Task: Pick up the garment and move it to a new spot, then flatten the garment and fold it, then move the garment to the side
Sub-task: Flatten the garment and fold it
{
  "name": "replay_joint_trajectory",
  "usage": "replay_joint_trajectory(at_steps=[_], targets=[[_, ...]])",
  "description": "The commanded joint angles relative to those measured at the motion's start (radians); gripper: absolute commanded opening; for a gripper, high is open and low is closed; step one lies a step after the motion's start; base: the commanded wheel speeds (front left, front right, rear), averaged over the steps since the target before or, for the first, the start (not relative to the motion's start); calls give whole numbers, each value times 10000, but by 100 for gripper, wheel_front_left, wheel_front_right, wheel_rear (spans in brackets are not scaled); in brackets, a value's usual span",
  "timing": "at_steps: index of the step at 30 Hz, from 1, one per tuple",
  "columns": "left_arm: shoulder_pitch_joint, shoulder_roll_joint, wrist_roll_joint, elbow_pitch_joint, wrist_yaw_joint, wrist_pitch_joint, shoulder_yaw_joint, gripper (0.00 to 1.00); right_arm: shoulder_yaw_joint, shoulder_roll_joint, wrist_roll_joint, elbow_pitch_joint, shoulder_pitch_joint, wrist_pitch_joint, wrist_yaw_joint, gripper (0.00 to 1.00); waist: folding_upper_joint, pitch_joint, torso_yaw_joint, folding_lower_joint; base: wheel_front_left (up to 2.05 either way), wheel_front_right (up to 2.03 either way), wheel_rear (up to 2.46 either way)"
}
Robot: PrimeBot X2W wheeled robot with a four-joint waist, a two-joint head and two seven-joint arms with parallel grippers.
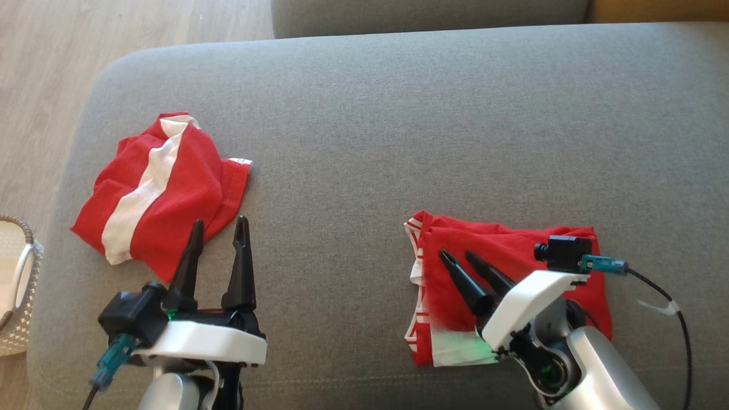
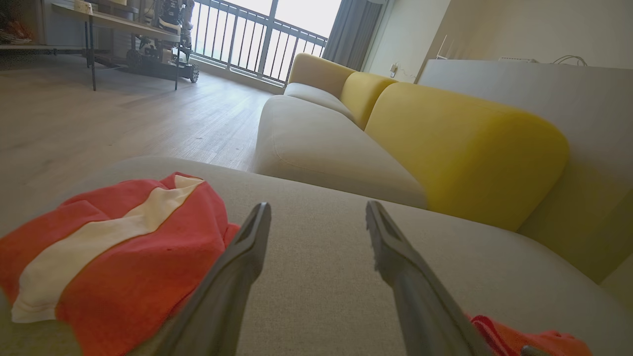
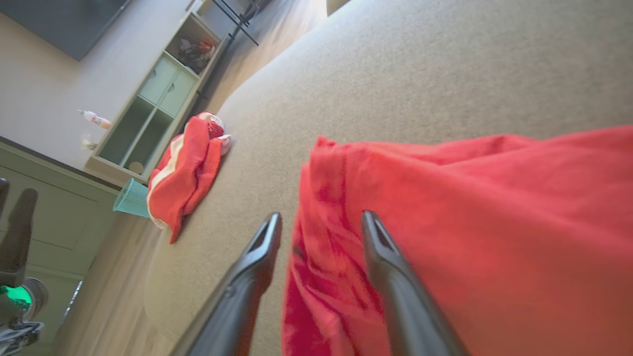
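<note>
On the far left, off the sofa [image 1: 398, 114], a basket [image 1: 11, 336] sits on the floor. Then on the seat's left end there's a rumpled red cloth [image 1: 171, 182] with a white stripe down it. My left gripper [image 1: 220, 221] is held up just by that cloth's near right corner, jaws spread wide with nothing in them. One finger overlaps the cloth's edge on my head cam, but it's up above it, not touching. The garment [image 1: 501, 239] is way over on the right half of the seat, near the front edge and well apart from the striped cloth. It's folded into a rough rectangle, red with white trim down its left side. My right gripper [image 1: 457, 253] is right over it, fingers slanting up and left above its left half. The jaws are parted and not pinching any fabric. On my right wrist cam the garment's left edge runs up between the two fingers.
</note>
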Motion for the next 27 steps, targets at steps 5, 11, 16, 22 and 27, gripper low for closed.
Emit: replay_joint_trajectory(at_steps=[5, 11, 16, 22, 27], targets=[[-434, 12, -45, -238, 28, -78, 275, 100, 374, 20, 404, -400, -793, -401, 0, 100, 0, -97, 34, 0, 0, 0, 0], [-380, 12, 32, -243, 68, -78, 424, 100, -763, 20, -1060, -1071, -1190, -448, 0, 100, 0, -287, -195, 0, 0, 0, 0], [-436, 12, 32, -350, 100, -78, 448, 100, -1689, -269, -4012, -2411, -1234, -561, 0, 100, 0, -362, -437, 0, 0, 0, 0], [-515, 12, 15, -441, 79, -78, 410, 100, -1846, -1036, -5709, -3621, -653, -1816, 0, 100, 0, -381, -636, 0, 0, 0, 0], [-600, 12, 71, -447, 79, -78, 235, 100, -2735, -1078, -6889, -3838, 246, -3026, 0, 100, 0, -343, -787, 0, 0, 0, 0]])
